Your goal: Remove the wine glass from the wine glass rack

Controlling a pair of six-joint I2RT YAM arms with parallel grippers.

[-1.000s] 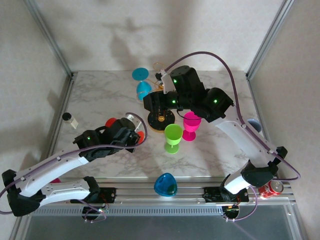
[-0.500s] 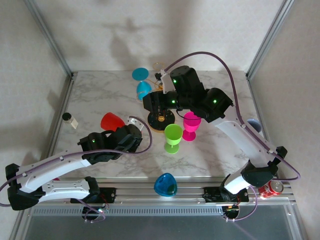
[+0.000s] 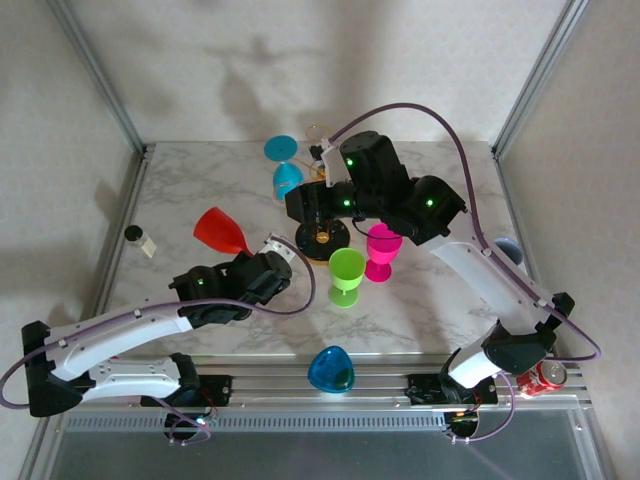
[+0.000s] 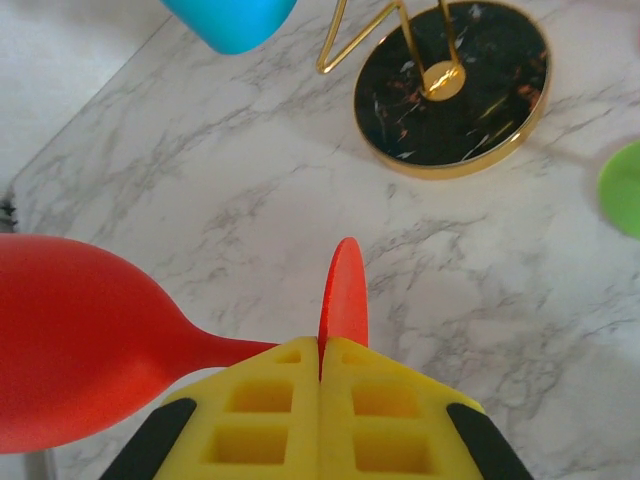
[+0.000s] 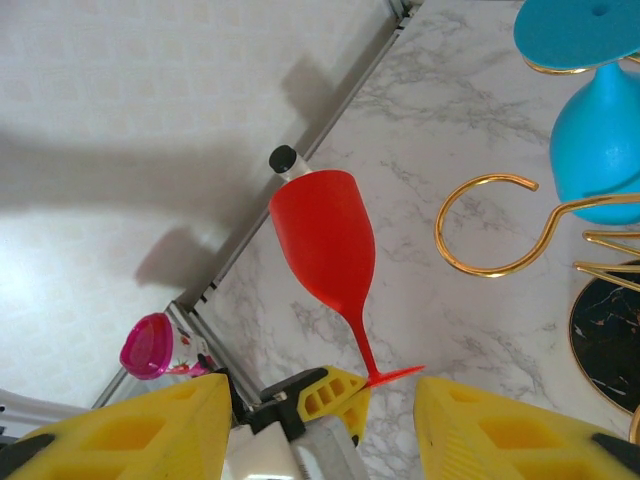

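Wine glass (image 3: 220,231): red, tilted, foot pinched in the closed left gripper (image 4: 322,350). Rack (image 4: 452,85): gold wire, round black base. Right gripper (image 5: 320,400): fingers apart, empty.

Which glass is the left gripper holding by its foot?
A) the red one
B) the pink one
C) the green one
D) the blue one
A: the left gripper is shut on the foot of the red glass; the blue glass hangs on the rack, and the green glass and pink glass stand on the table.
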